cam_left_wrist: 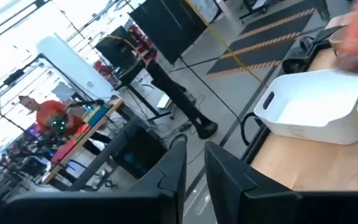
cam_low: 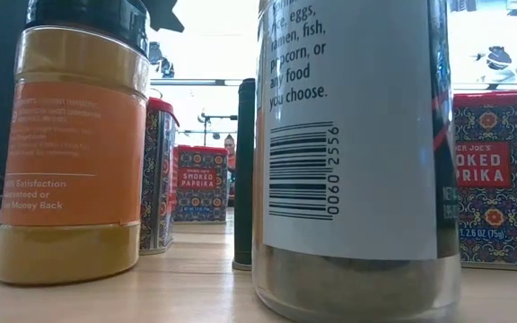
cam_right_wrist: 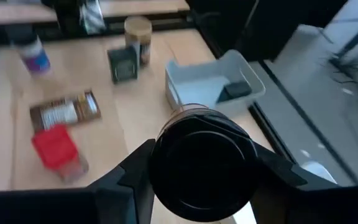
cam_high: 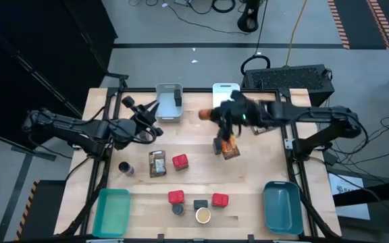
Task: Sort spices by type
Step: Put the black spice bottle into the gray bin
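Note:
My right gripper (cam_high: 220, 115) hangs over the far middle of the table, between the grey bin (cam_high: 169, 101) and the white bin (cam_high: 226, 91), shut on a black-capped amber jar (cam_right_wrist: 204, 165). My left gripper (cam_left_wrist: 194, 180) waits near the grey bin's left side, its fingers a narrow gap apart and holding nothing. On the table lie a brown packet (cam_high: 157, 163) and another packet (cam_high: 229, 148). Three red tins (cam_high: 179, 161) (cam_high: 175, 197) (cam_high: 219, 200) stand there too, with a tan-topped jar (cam_high: 202, 215), dark jars (cam_high: 178, 209) and a blue-labelled jar (cam_high: 125, 168). My right gripper pinches the jar between its two fingers (cam_right_wrist: 135, 168), one on each side, just below the black cap (cam_right_wrist: 204, 149). The cap faces the wrist camera and the amber body (cam_high: 206, 114) points away, toward the table's left. The jar hangs clear of the table, tilted.
The grey bin (cam_right_wrist: 213, 87) holds one dark item (cam_right_wrist: 235, 91). A teal bin (cam_high: 112, 211) sits at the near left corner and a blue bin (cam_high: 281, 206) at the near right. In the low view, tall jars (cam_low: 74, 144) (cam_low: 357, 152) and paprika tins (cam_low: 496, 179) crowd the near edge.

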